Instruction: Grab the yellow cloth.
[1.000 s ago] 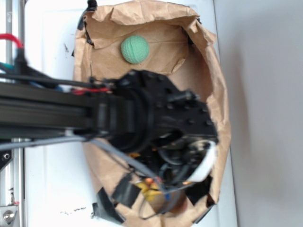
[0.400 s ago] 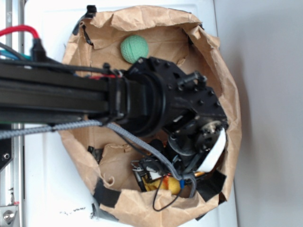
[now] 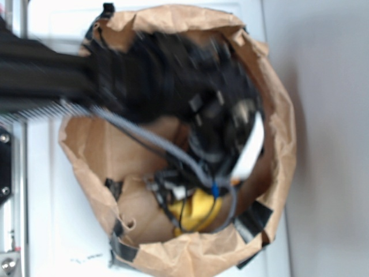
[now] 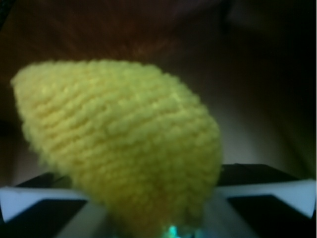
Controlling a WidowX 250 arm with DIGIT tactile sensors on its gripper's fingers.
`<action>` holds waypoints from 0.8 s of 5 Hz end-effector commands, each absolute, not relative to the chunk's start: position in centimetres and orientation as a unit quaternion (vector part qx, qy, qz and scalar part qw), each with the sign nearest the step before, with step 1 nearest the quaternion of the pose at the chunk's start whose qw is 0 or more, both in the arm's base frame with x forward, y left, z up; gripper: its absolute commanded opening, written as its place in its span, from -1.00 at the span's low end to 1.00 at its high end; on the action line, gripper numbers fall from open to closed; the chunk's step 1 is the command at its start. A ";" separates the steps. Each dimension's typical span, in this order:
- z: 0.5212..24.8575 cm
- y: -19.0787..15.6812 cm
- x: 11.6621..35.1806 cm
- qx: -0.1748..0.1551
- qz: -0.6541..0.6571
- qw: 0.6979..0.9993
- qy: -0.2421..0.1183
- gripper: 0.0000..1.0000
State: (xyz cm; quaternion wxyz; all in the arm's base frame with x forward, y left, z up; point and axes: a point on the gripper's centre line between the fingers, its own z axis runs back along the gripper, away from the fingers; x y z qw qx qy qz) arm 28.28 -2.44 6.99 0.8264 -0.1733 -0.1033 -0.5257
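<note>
At the fingers, we saw the yellow cloth (image 4: 119, 148) filling most of the wrist view, a ribbed, fuzzy mound bulging up from between the pale finger bars (image 4: 29, 202) at the bottom edge; the cloth narrowed down into the gap between them, so we judged the gripper (image 4: 163, 218) to be clamped on it. From the exterior view the same cloth (image 3: 199, 210) showed as a bright patch beneath the blurred black gripper (image 3: 190, 193), low in the brown paper bag (image 3: 277, 115), near its lower rim and partly crossed by dark cables (image 3: 181, 213). We could not make out the finger tips themselves from that side, since the wrist and the white-edged camera mount (image 3: 251, 147) smeared across them. The black arm (image 3: 46, 75) reached in from the left over the bag's upper half. Strips of black tape (image 3: 253, 219) held the bag's crumpled edge, and the bag sat on a white surface (image 3: 57, 231).
</note>
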 end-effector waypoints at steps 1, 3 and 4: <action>15.1 1.6 26.0 -0.119 -0.368 0.912 -0.140 -1.00; 18.2 4.4 23.2 -0.071 -0.189 0.969 -0.142 -1.00; 18.2 3.6 22.3 -0.069 -0.215 0.965 -0.136 -1.00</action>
